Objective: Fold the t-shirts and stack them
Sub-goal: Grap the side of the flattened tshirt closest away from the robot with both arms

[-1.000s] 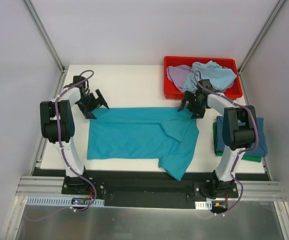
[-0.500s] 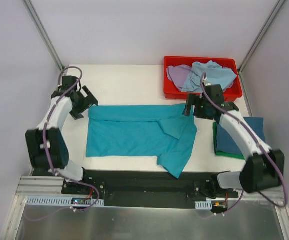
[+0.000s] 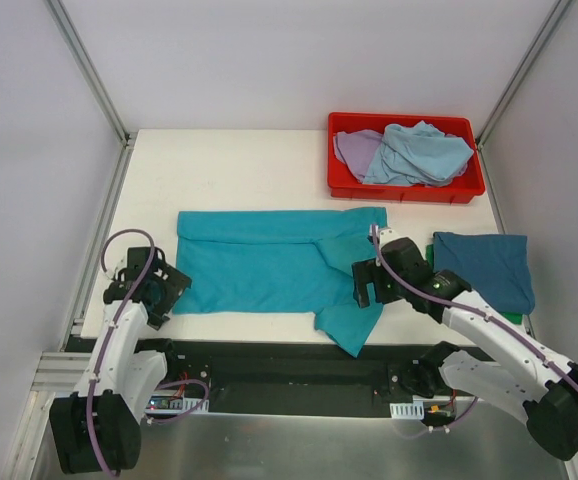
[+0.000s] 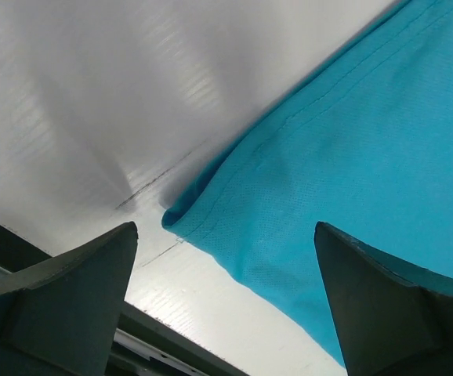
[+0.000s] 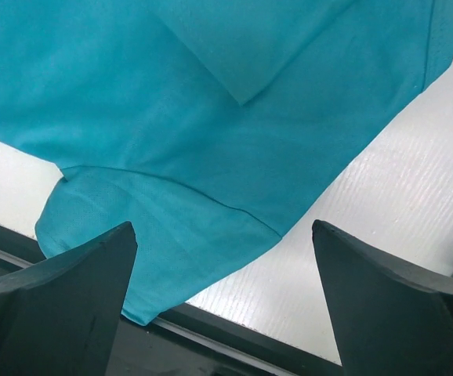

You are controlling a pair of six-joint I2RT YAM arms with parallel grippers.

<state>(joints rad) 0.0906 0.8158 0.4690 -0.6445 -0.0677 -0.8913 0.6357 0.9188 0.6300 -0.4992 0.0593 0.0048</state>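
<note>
A teal t-shirt (image 3: 269,262) lies spread flat across the table's middle, one sleeve folded over and its lower right flap hanging toward the front edge. My left gripper (image 3: 159,295) is open and empty just above the shirt's near left corner (image 4: 181,219). My right gripper (image 3: 367,285) is open and empty above the shirt's right flap (image 5: 211,180). A folded dark blue shirt (image 3: 482,267) lies on a green one at the right. Crumpled lilac and light blue shirts (image 3: 409,152) fill the red bin (image 3: 406,190).
The table's black front edge (image 3: 269,348) runs just below the teal shirt. The red bin stands at the back right. Bare white tabletop (image 3: 229,170) lies behind the teal shirt.
Both arms have pulled back from the shirt's far edge to its near side. The far edge now lies flat and straight. The folded blue shirt at the right is uncovered.
</note>
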